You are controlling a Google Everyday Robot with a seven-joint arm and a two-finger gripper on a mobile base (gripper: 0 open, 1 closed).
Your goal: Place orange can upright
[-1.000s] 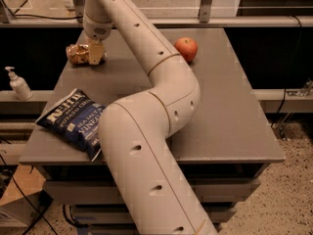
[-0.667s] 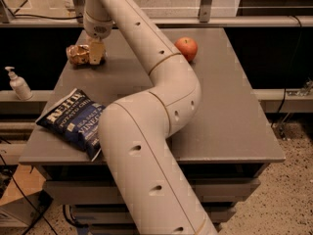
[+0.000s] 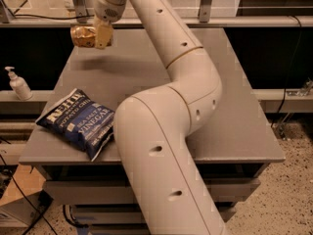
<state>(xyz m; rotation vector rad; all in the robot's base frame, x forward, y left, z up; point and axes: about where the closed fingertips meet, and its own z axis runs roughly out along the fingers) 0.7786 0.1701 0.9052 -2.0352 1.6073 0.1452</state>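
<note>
Grey table (image 3: 244, 124), speckled floor (image 3: 293, 197)

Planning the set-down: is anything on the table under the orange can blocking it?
Nothing visible. The end effector holds the orange can above the table's far left corner; the chip bag lies nearer the front.

Arm (image 3: 156, 170): cream-white, smooth, thick tubular segments with rounded elbow joints, thin dark seams at the joints and small dark round holes spaced along the shells, narrowing to a ringed wrist and a tan two-finger gripper (image 3: 96, 35) at upper left.
</note>
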